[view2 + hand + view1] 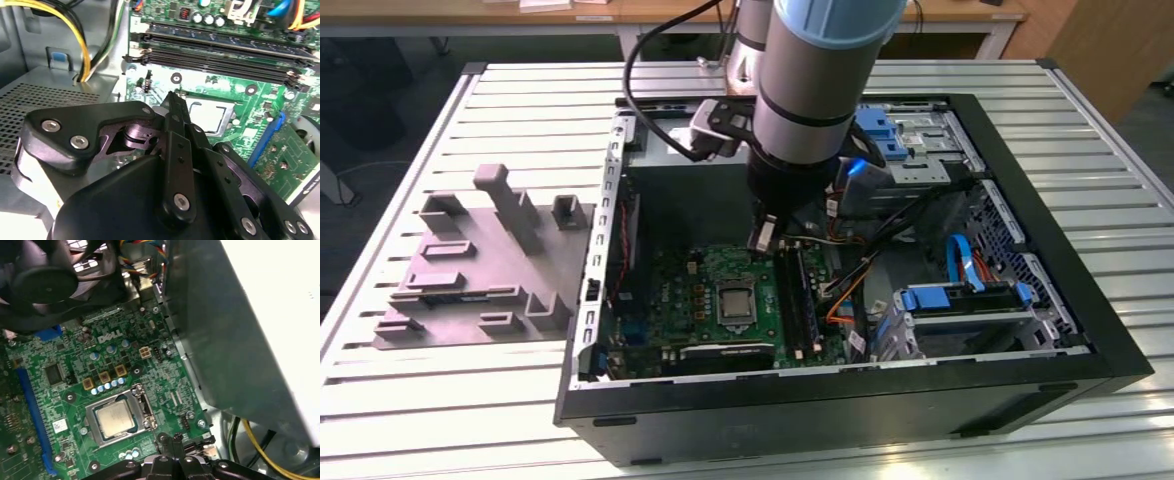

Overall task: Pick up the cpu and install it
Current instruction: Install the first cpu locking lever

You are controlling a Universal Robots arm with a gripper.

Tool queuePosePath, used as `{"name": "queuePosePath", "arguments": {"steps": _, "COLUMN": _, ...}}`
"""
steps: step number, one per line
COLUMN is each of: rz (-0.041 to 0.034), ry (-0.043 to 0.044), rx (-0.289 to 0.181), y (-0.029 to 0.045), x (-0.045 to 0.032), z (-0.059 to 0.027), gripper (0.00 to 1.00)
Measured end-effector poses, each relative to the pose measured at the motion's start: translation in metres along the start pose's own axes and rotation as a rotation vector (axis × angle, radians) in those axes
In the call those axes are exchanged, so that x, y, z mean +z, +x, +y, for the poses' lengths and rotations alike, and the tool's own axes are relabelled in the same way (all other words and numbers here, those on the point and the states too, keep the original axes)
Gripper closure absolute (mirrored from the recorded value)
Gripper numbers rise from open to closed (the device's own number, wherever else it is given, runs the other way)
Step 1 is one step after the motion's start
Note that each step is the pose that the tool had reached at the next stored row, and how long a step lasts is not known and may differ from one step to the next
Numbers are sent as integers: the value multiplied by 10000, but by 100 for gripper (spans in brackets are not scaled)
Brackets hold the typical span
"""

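cpu (116, 419) sits flat in its socket on the green board (75, 390), also seen in 2nd wrist view (210, 116). gripper (172, 102) just above it, fingers pressed together, holding nothing. all inside the open pc case (1067, 260) on the slatted table (440, 400).

Surface (440, 400) of pale ribbed metal slats, running edge to edge in exterior view, bright glare along 6 o'clock edge. Dark floor (374, 70) beyond surface toward 10 o'clock. Wooden desk (494, 15) with white frame along 12 o'clock, papers (567, 5) on top. Wooden panel (1107, 45) at 1 o'clock corner. Grey moulded fixture block (474, 265) with upright posts sits on surface at 9 o'clock. Light even, overhead.
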State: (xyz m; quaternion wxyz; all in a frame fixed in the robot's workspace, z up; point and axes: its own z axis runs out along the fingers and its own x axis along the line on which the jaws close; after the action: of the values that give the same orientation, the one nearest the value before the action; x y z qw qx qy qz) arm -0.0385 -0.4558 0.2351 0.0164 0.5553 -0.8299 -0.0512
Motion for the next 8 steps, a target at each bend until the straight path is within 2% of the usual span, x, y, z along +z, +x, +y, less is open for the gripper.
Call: {"name": "queuePosePath", "arguments": {"steps": 8, "rz": 35, "ry": -10, "rx": -343, "y": 62, "x": 8, "z": -21, "gripper": 89}}
